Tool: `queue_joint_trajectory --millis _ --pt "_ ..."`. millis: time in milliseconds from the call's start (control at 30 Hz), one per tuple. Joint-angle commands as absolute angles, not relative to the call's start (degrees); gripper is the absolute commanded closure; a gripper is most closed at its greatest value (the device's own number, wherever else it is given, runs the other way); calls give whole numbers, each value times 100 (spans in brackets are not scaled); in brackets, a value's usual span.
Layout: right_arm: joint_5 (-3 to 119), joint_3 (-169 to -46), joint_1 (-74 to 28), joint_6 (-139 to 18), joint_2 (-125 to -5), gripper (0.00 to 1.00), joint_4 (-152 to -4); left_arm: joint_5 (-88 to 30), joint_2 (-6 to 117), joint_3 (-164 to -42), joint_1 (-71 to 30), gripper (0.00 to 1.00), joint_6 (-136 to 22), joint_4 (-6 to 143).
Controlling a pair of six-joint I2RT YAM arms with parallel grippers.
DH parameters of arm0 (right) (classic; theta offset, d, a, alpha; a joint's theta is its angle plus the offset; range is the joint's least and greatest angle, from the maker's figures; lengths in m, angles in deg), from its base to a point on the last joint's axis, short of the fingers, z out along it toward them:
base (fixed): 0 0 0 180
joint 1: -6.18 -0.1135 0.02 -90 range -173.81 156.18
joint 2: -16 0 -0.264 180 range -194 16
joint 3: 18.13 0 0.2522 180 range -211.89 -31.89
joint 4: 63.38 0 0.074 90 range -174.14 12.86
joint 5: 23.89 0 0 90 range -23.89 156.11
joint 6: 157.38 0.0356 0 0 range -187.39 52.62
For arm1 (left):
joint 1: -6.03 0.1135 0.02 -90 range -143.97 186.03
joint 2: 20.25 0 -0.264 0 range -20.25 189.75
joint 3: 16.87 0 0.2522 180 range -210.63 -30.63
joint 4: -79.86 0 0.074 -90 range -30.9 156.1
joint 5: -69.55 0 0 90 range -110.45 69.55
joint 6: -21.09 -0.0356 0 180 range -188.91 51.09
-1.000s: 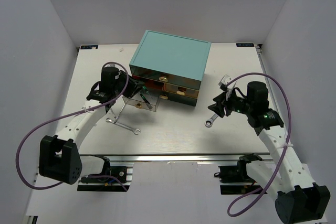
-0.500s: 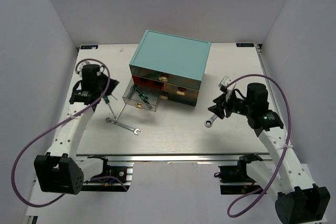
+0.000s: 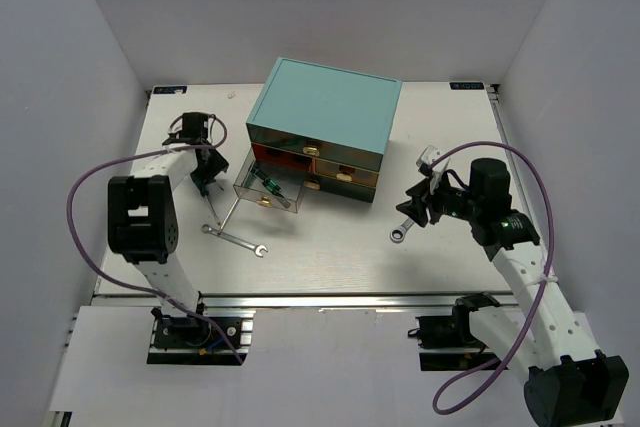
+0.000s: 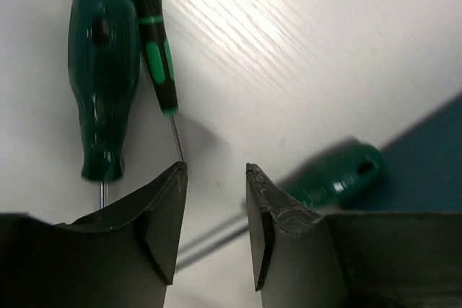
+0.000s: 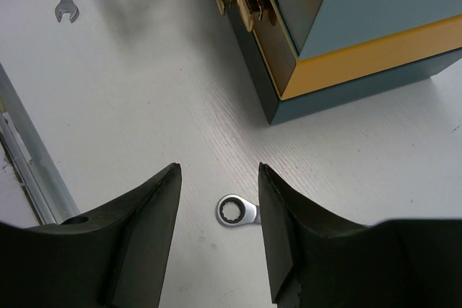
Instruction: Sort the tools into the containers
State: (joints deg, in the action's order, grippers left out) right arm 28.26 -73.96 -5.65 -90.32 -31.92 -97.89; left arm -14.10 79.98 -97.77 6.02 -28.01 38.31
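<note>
My left gripper is open and empty, low over the table left of the teal chest; it shows in the top view. Below it lie a fat green-handled screwdriver, a slim green-and-black screwdriver and a blurred green handle whose shaft runs between my fingers. One clear drawer is pulled out with a green screwdriver inside. My right gripper is open over a silver ratchet wrench, also in the top view. An open-end wrench lies in front of the drawer.
The other drawers with gold knobs are shut. The chest has a yellow band at its side. An aluminium rail runs along the near table edge. White walls stand close on both sides.
My left arm has swung left and back from the open drawer to the spot beside the chest. A green screwdriver now lies in that drawer. My right arm has not moved.
</note>
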Motion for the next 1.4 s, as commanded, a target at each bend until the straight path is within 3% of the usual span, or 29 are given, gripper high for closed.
queue_joint_trajectory --millis 0,400,633,733,800,933,1100,1267,1367 --pt "2893 -7329 -550 -9103 -3102 47 -9603 -956 8231 -10356 595 51 -3068 3762" --pt "2963 -7285 -542 -9129 -3207 47 -9489 -104 8987 -10666 777 44 -3323 3428" --pt "2955 -7399 -542 -9208 -3304 47 -9498 -155 9532 -11025 954 46 -3428 3516" --pt "2981 -7452 -542 -9252 -3322 47 -9515 -200 9866 -11385 999 52 -3481 3341" --pt "3007 -7470 -533 -9270 -3322 47 -9542 -243 9963 -11579 1008 74 -3507 3288" --pt "3034 -7487 -533 -9279 -3278 47 -9577 -454 9772 -11458 1008 100 -3446 3313" --pt "3042 -7505 -533 -9305 -3207 46 -9638 -744 8718 -10843 1008 100 -3385 3524" --pt "2990 -7496 -533 -9279 -3172 34 -9639 -1087 6952 -9939 1008 100 -3271 3813" --pt "2902 -7478 -542 -9200 -3190 44 -9612 -1394 5932 -9726 1016 100 -3183 3605"
